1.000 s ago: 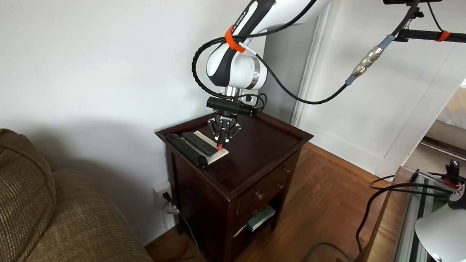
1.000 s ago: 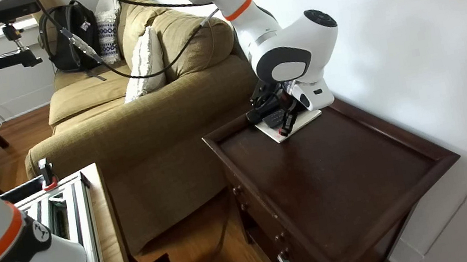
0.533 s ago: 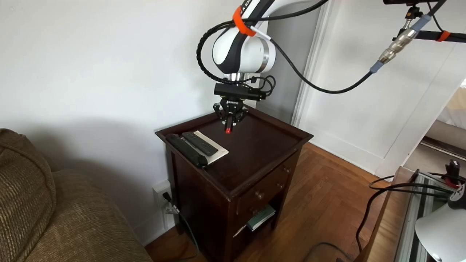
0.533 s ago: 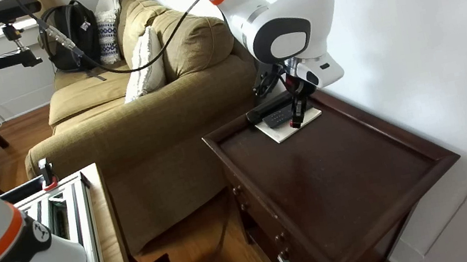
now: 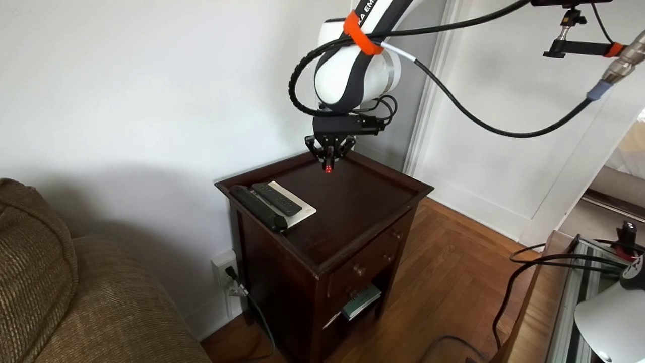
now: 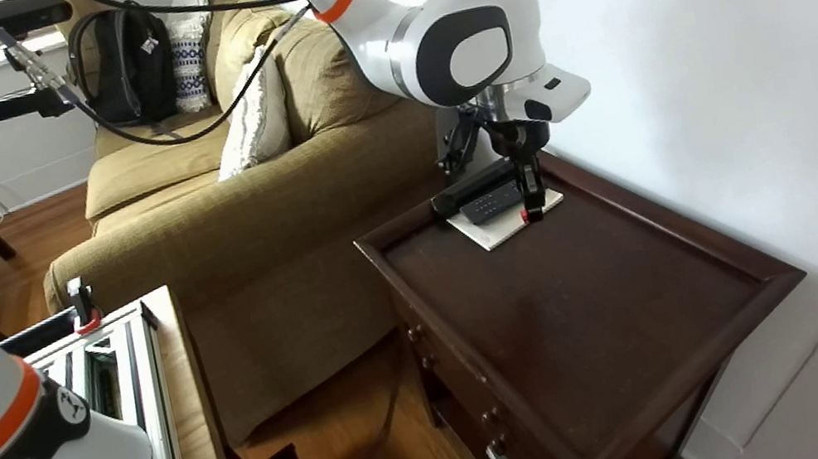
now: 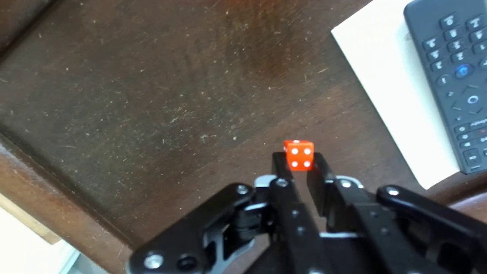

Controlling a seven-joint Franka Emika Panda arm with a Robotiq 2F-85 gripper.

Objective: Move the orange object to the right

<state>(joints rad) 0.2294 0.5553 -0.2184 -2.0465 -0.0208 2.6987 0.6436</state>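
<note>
The orange object is a small orange-red die (image 7: 299, 156) with white dots. In the wrist view my gripper (image 7: 299, 161) is shut on it, with the die pinched between the tips of the two black fingers. The die also shows as a red spot at the fingertips in both exterior views (image 5: 328, 169) (image 6: 525, 216). I hold it in the air above the dark wooden nightstand top (image 5: 363, 194). In the wrist view it is over bare wood, left of the white pad (image 7: 403, 114).
A black remote (image 5: 277, 198) lies on the white pad, beside a long black object (image 5: 257, 206) at the nightstand's edge. A raised rim (image 6: 687, 231) borders the top. The wall (image 6: 703, 85) is close behind, and a sofa (image 6: 271, 212) stands beside the nightstand.
One second ago the die was low at the pad, beside the remote. My gripper has lifted it and carried it away from the pad, up and rightward in an exterior view, staying shut.
</note>
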